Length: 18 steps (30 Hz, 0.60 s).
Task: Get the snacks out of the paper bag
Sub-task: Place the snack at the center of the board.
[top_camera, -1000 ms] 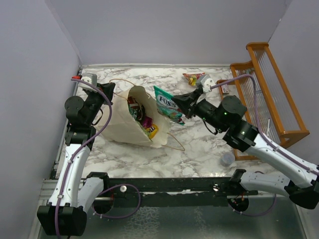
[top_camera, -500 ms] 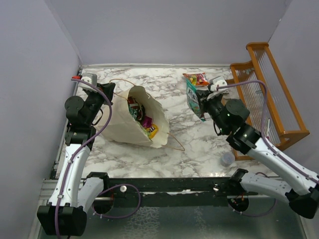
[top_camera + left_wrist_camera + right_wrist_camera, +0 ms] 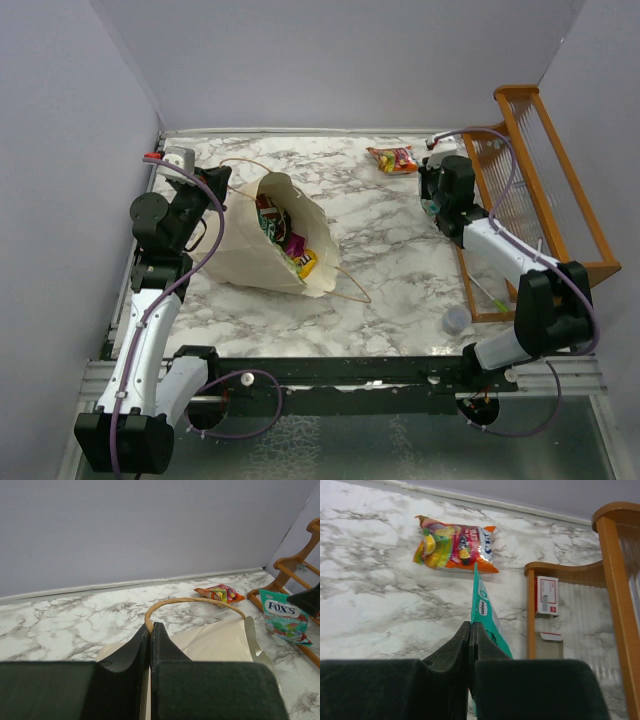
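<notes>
On the left part of the marble table [image 3: 390, 260]: the bag [image 3: 245, 255], lying on its side, with the mouth turned to the right and up toward the top camera. In the mouth, a heap of snacks [image 3: 285, 235] in red, green, purple and yellow wrappers, pressed close together.

At the far-left edge of the bag, the left gripper [image 3: 151, 626], closed tight on a tan handle [image 3: 192, 600]. No gap to see between the fingers [image 3: 127, 650], only the thin handle. From there, an arch of handle standing free above the cream paper. In front of the mouth, a second handle [image 3: 352, 287], lying flat on the table.

On the right side, well apart from the bag: the right gripper [image 3: 470, 625], jaws together and clamped on the teal packet [image 3: 485, 612]. Seen edge-on from the right wrist camera, and face-on from the left wrist camera, with white FOX'S print. Hanging just beside the wooden rack [image 3: 540, 190]; impossible to tell whether touching the table or not. Near it, toward the back wall, the red-orange pack [image 3: 392, 158], flat on the marble and alone. Near the front corner of the rack, a small grey cap [image 3: 456, 320] on the table.
</notes>
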Tool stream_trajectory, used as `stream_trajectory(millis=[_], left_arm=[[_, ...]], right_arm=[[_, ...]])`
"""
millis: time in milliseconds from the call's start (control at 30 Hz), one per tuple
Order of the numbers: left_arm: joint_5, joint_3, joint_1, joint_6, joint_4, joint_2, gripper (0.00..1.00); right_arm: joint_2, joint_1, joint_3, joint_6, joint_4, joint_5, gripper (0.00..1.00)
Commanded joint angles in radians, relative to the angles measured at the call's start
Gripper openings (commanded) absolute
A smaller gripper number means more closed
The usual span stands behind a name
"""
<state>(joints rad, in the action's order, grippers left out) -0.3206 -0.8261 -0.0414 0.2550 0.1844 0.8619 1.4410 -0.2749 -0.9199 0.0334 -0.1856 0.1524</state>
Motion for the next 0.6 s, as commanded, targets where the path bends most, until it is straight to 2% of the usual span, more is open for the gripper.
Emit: stream_trajectory(millis=[0, 100, 200, 400, 567], left_arm=[[0.005, -0.024, 0.002, -0.002, 0.006, -0.014, 0.00], [0.006, -0.026, 0.000, -0.002, 0.005, -0.018, 0.00], [0.002, -0.027, 0.000, -0.002, 0.005, -0.017, 0.00], [0.003, -0.027, -0.002, 0.000, 0.004, -0.010, 0.00], [0.000, -0.025, -0.002, -0.001, 0.006, -0.006, 0.00]], right_arm=[[0.108, 0.014, -0.114, 0.193, -0.128, 0.049, 0.01], [0.195, 0.014, -0.131, 0.257, -0.149, 0.115, 0.01], [0.269, 0.003, -0.135, 0.250, -0.133, 0.059, 0.01], [0.408, -0.134, -0.155, 0.259, -0.099, 0.080, 0.01], [0.440, -0.177, -0.123, 0.180, -0.100, 0.068, 0.01]])
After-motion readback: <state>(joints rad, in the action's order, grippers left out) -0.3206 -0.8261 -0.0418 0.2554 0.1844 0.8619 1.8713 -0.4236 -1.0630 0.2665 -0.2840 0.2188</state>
